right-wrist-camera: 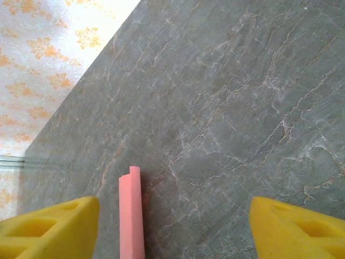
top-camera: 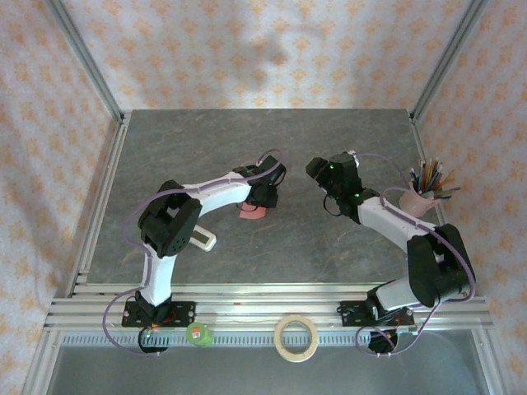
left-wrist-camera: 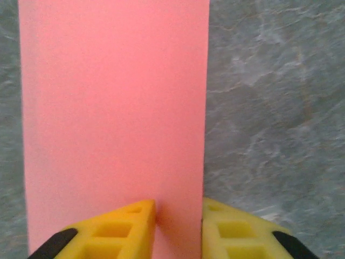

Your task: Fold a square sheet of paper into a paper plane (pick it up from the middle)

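Left wrist view: pink paper (left-wrist-camera: 113,108) is seen as a broad flat sheet on the table (left-wrist-camera: 269,108) | left gripper (left-wrist-camera: 179,209) is parted a little over its near end, nothing pinched | right gripper (right-wrist-camera: 175,208) is spread wide, empty | paper is judged light, thin, floppy, easily torn; best pinched gently at the middle

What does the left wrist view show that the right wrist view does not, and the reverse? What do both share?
Left wrist view: the pink paper as a broad flat sheet, with the left gripper over its near end, fingers slightly apart. Right wrist view: the patterned wall past the table's edge, and the right gripper open wide. Both: the grey marbled table, yellow fingers, and the pink paper, a narrow strip in the right wrist view.
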